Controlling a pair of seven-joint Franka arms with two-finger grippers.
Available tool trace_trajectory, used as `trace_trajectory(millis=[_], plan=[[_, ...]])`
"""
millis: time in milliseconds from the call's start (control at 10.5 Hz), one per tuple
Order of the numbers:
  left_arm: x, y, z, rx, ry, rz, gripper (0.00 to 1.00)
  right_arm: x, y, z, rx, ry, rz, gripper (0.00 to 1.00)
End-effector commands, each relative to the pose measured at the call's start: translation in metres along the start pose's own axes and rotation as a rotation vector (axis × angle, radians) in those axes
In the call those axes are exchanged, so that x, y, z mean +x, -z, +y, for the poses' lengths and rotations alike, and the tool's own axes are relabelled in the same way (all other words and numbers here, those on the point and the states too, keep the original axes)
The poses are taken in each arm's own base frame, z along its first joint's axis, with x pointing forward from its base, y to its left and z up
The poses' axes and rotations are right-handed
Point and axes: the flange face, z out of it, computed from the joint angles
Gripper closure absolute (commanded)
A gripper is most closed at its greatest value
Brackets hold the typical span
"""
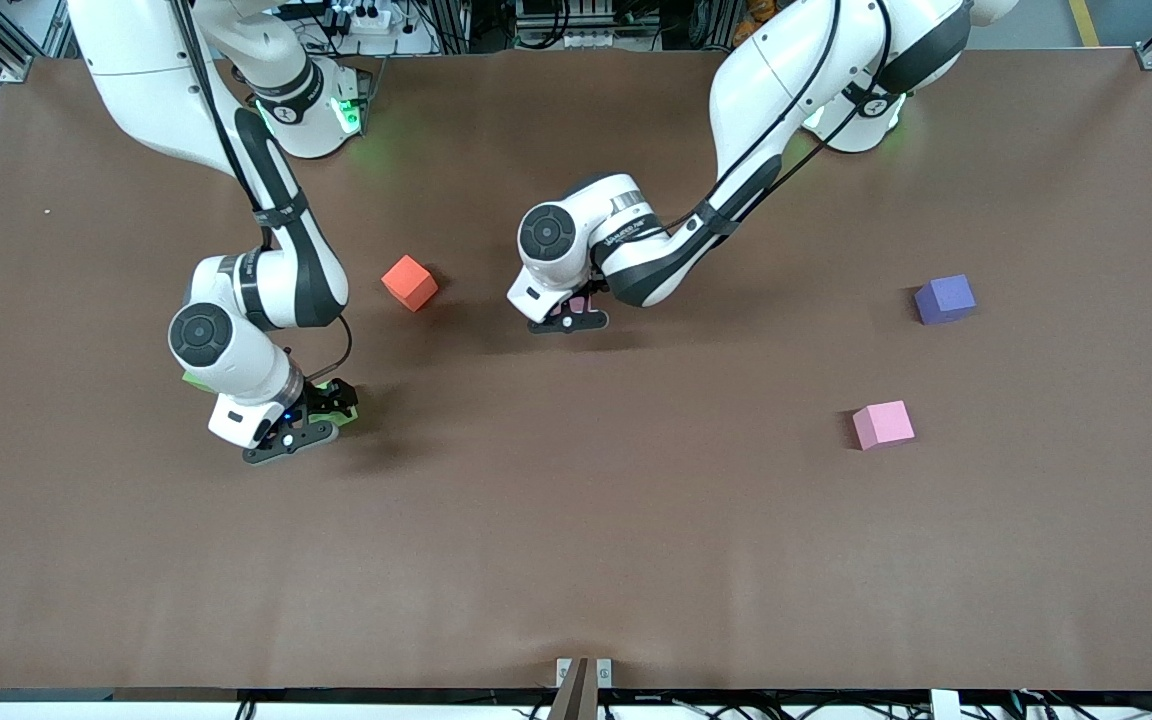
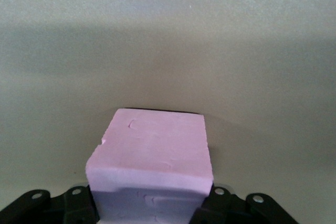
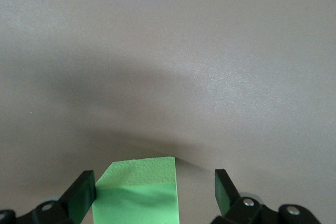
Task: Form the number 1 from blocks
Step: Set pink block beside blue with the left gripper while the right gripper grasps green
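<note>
Nearest us: loose pink block [image 1: 883, 424], purple block [image 1: 945, 298], red block [image 1: 409, 282] on counter [image 1: 576, 560]. Right gripper [image 1: 311, 425] straddles green block [image 3: 137, 190], fingers apart; left gripper [image 1: 568, 318] clamps second pink block [image 2: 152, 156]. We advise centring before closing.

red block [image 1: 409, 282] | purple block [image 1: 945, 299] | pink block [image 1: 883, 424] on table | 2nd pink block [image 2: 152, 156] | green block [image 3: 137, 192]

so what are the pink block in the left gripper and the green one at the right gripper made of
Pink block: probably soft foam; matte, with small dents and a nicked edge. Green block: likely the same foam; matte, finely grainy top face. Neither shows any gloss.
</note>
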Motion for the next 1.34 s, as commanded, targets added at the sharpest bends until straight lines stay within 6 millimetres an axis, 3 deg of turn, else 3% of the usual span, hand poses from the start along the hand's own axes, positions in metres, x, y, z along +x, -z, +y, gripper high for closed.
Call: trace_trajectory(millis=[0, 286, 382, 477, 572, 763, 1049, 1145, 1240], plan=[[-0.007, -0.010, 0.008, -0.008, 0.016, -0.021, 1.00, -0.001, -0.014, -0.003, 0.007, -0.015, -0.019, 0.00], [-0.019, -0.013, 0.015, -0.004, -0.001, -0.023, 1.00, 0.002, -0.007, -0.003, 0.029, -0.032, -0.007, 0.00], [-0.020, -0.013, 0.016, -0.003, 0.000, -0.024, 0.72, 0.000, -0.011, -0.003, 0.029, -0.033, -0.013, 0.00], [-0.023, -0.015, 0.017, 0.008, -0.019, -0.006, 0.01, -0.005, -0.018, -0.004, 0.029, -0.034, -0.025, 0.00], [-0.031, -0.012, 0.022, 0.011, -0.036, 0.009, 0.00, -0.009, -0.022, -0.003, 0.030, -0.035, -0.036, 0.00], [-0.023, 0.006, 0.019, -0.009, -0.020, 0.027, 0.00, -0.017, -0.028, -0.003, 0.033, -0.039, -0.055, 0.08], [0.002, 0.059, 0.005, -0.059, 0.026, 0.081, 0.00, -0.018, -0.028, -0.004, 0.049, -0.061, -0.059, 0.38], [0.010, 0.075, -0.001, -0.070, 0.042, 0.097, 0.00, -0.017, -0.026, -0.004, 0.051, -0.065, -0.057, 0.44], [0.030, 0.098, -0.019, -0.082, 0.079, 0.118, 0.00, -0.017, -0.022, -0.002, 0.055, -0.072, -0.060, 0.45]])
